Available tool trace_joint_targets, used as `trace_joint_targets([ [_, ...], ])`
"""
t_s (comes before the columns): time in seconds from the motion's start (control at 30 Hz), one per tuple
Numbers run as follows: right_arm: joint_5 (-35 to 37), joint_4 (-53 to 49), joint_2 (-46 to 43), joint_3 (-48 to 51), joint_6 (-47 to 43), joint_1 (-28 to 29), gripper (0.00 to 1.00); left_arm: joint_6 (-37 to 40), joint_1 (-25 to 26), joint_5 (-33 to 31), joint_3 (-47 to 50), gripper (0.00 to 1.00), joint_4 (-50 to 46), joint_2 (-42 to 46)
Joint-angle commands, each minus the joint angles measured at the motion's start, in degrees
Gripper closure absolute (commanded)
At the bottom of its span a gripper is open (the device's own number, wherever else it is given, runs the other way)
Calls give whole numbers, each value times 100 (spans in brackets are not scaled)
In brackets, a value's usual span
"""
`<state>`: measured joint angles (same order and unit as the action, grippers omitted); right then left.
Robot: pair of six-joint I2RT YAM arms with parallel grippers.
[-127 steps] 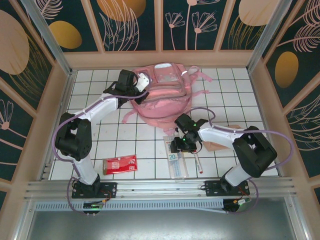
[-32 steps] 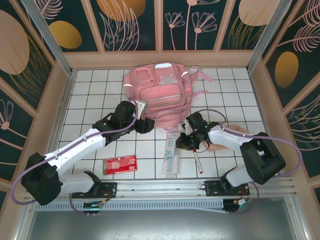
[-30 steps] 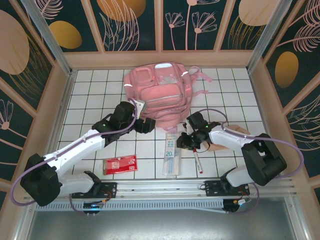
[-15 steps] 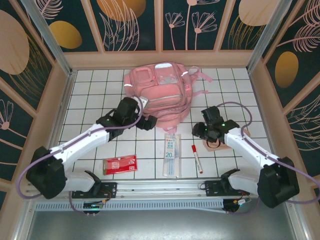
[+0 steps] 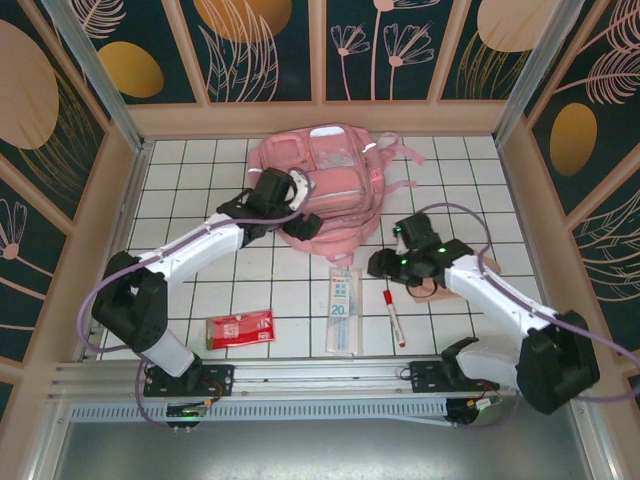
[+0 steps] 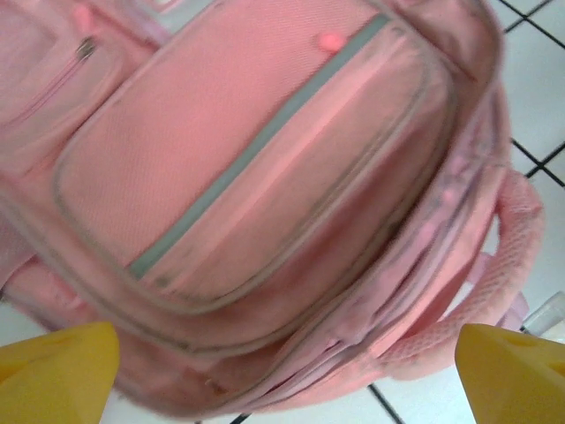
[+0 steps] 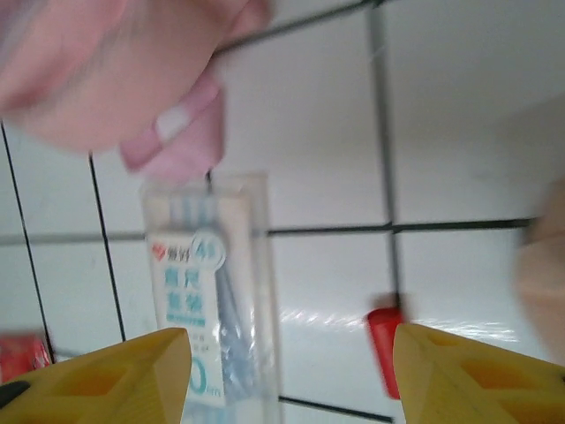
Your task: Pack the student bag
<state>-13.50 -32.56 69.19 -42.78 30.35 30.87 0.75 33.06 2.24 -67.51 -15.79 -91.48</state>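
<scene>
— where does the student bag (image 5: 322, 180) lie?

— flat on your white tiled table (image 5: 190, 190), far middle, close to the back wall, front pockets up and straps trailing off to the right.

— and your left gripper (image 5: 302, 220)?

— it hangs over the bag's near edge. in the left wrist view the left gripper (image 6: 282, 375) has its yellow fingers (image 6: 57, 367) spread to the corners of the picture, released and holding nothing, with the bag's (image 6: 265, 177) zipped pocket beneath them.

— your right gripper (image 5: 383, 264)?

— off the bag's near right corner, above the tiles. in the right wrist view the right gripper (image 7: 291, 380) also stands apart and empty, over bare tile between a clear ruler pack (image 7: 207, 291) and a red pen (image 7: 386, 349).

— what else lies on the table?

— the ruler pack (image 5: 343, 310) and the pen (image 5: 393, 316) lie side by side near the front, a red packet (image 5: 240, 328) sits well to their left, and a beige-pink pouch (image 5: 448, 291) is partly hidden under your right arm.
</scene>
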Motion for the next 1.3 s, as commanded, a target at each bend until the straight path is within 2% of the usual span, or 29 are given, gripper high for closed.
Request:
trace_joint_targets([
  [0.0, -381, 79, 446, -73, -146, 293, 40, -719, -402, 640, 115, 3, -643, 485],
  [0.1, -720, 354, 696, 102, -103, 355, 45, -1197, -414, 1308, 659, 5, -724, 918],
  [0.17, -1066, 497, 871, 202, -124, 362, 47, -1673, -406, 2124, 1272, 14, -378, 1198],
  [0.23, -1197, 514, 1050, 193, -153, 366, 50, -1906, -315, 2741, 1801, 16, 40, 1383],
  [0.4, -1229, 538, 1351, 74, -222, 355, 52, -2108, 291, 2711, 2238, 14, 711, 1375],
  [0.63, -1063, 619, 1321, -61, -146, -51, 52, -2731, 568, 2827, 2630, 16, 1800, 851],
  [0.7, -972, 562, 1158, -108, -168, -232, 52, -2523, 574, 2612, 2509, 16, 1569, 827],
  [0.73, -857, 502, 1031, -152, -207, -334, 52, -2411, 571, 2178, 2360, 14, 1260, 865],
  [0.8, -647, 474, 791, -242, -263, -545, 52, -2333, 379, 1628, 1950, 11, 675, 880],
  [0.9, -474, 692, 662, -382, -234, -720, 51, -2822, -499, 1901, 1454, 13, 558, 787],
  [1.0, -364, 1313, 694, -438, -49, -561, 51, -3204, -1326, 1442, 722, 14, 326, 424],
  [1.07, -250, 1744, 877, -567, 30, -297, 48, -3185, -1721, 1169, 101, 10, 271, 11],
  [1.17, 101, 2115, 1384, -953, 15, 109, 42, -3328, -2242, 1241, -482, 11, 638, -848],
  [1.27, 182, 2483, 2037, -1399, 98, 385, 40, -3009, -2448, 709, -1354, 12, 469, -1936],
])
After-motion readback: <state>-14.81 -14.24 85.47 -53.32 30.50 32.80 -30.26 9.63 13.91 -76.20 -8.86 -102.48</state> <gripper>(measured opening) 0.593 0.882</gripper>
